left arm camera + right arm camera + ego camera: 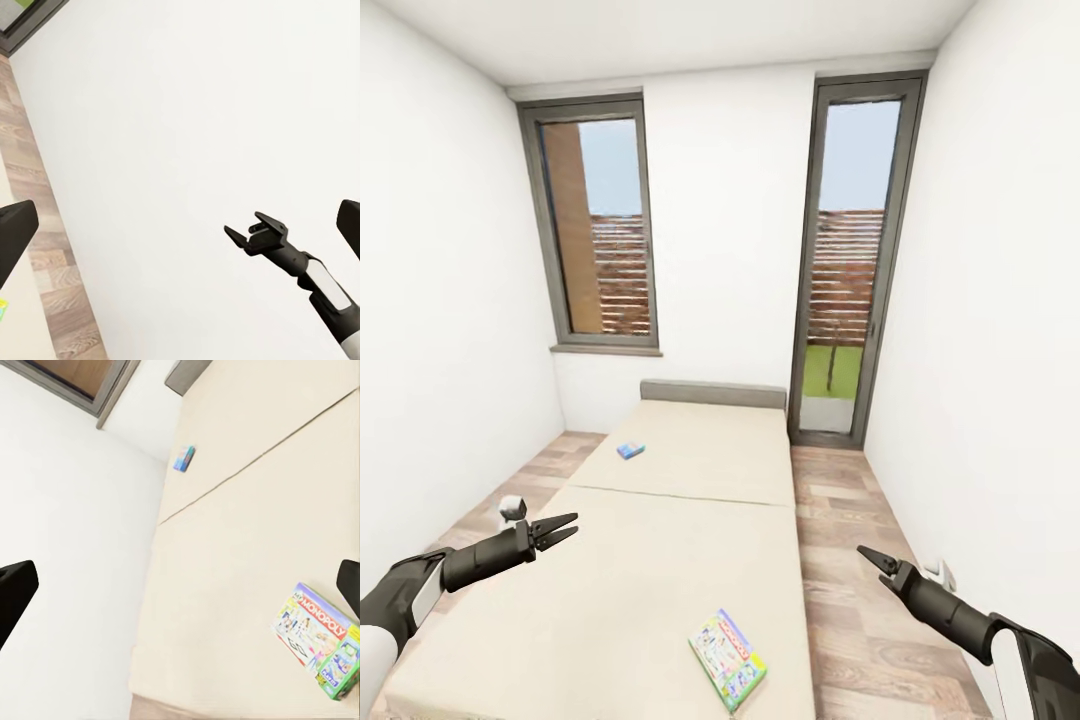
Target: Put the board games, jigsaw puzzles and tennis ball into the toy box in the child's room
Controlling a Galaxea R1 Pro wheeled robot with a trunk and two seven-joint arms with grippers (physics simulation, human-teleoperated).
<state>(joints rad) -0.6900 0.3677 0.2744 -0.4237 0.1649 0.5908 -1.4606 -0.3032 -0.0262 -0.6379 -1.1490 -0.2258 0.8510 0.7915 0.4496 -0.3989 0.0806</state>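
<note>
Seen from the head view, the Monopoly box [728,659] lies flat on the near section of the bed [660,560], between the open left gripper [563,528] and the right gripper [872,556], apparently nearer the right, long axis slanting toward the near right corner. Right wrist view: the box [318,640] lies ahead with the small blue box [184,458] beyond; left wrist view: the right gripper [253,231] stands open.

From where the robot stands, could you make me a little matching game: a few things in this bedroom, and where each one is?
Things:
1. Monopoly box
2. small blue game box
3. left gripper
4. right gripper

Places:
A. far section of the bed, nearer the headboard
B. over the wood floor beside the bed
C. near section of the bed, close to its edge
D. over the bed's other edge, on the window side

Pairs: 1-C, 2-A, 3-D, 4-B
</note>
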